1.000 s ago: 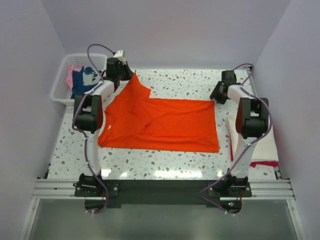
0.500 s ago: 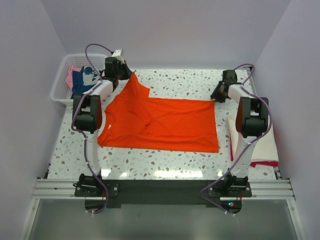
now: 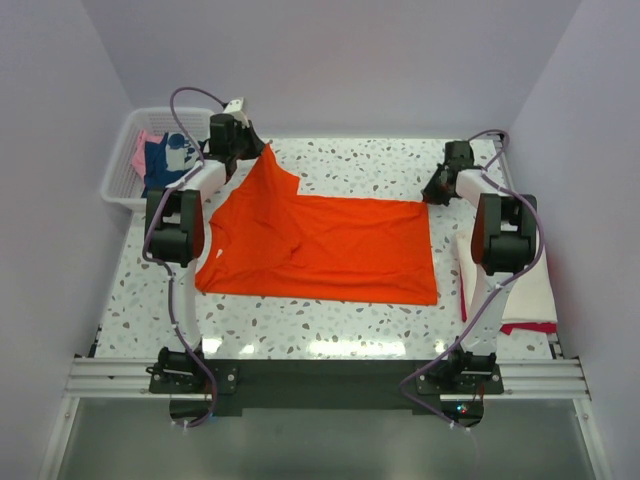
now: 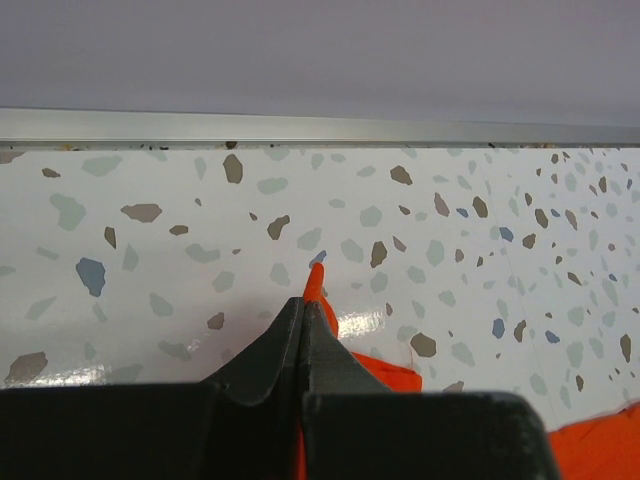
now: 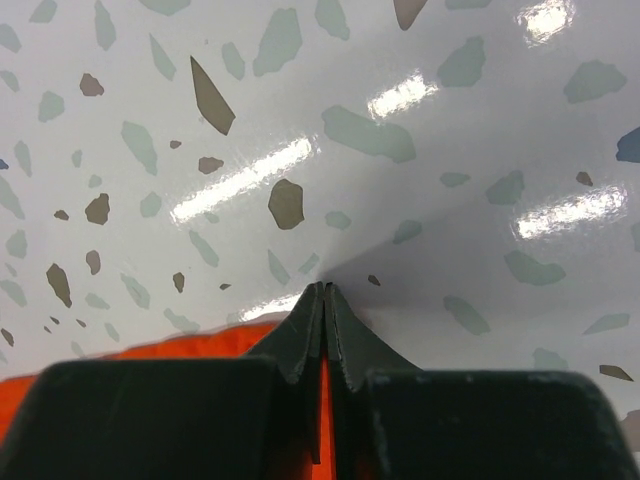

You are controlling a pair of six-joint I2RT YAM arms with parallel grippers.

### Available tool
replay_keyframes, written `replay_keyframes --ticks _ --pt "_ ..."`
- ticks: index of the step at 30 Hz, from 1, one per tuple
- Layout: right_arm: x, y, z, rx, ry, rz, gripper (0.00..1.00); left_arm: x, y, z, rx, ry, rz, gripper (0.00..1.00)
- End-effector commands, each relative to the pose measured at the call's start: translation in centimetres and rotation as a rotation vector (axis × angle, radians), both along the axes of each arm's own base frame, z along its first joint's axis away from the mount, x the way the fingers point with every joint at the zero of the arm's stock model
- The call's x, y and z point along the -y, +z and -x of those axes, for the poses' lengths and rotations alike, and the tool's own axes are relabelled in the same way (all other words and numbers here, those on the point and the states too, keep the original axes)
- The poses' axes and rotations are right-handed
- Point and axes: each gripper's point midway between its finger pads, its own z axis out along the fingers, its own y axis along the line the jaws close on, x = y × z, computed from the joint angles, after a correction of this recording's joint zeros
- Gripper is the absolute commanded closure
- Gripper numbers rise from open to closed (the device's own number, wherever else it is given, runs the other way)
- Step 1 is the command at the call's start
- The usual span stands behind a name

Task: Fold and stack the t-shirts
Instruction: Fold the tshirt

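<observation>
Right hand [image 5: 325, 292] has clamped onto soft orange t-shirt [image 3: 330, 245] corner.

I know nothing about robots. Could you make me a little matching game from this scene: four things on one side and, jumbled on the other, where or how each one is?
Things:
1. bright orange cloth t-shirt
2. white plastic mesh basket
3. cream-white folded cloth shirt
4. left arm's black fingers

Place or state:
A. at the far left corner
B. by the right edge of the speckled table
C. pinched shut on orange cloth
D. spread across the middle

Pairs: 1-D, 2-A, 3-B, 4-C
</observation>
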Motion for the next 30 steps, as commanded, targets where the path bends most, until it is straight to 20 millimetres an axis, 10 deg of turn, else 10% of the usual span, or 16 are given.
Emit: replay_keyframes --ticks 1,15,30 --pt "0.1 1.0 -0.4 0.013 -0.001 -0.009 1.0 -0.6 7.1 -0.9 0.156 0.006 0.031 1.0" --pt "0.3 5.2 -1.0 0.134 -0.011 -0.035 1.0 -2.5 11.3 0.2 0.201 0.026 0.058 1.0" --pt "0.0 8.2 2.6 0.184 -0.01 -0.045 1.0 -3.5 10.8 5.1 0.133 0.069 0.073 1.0"
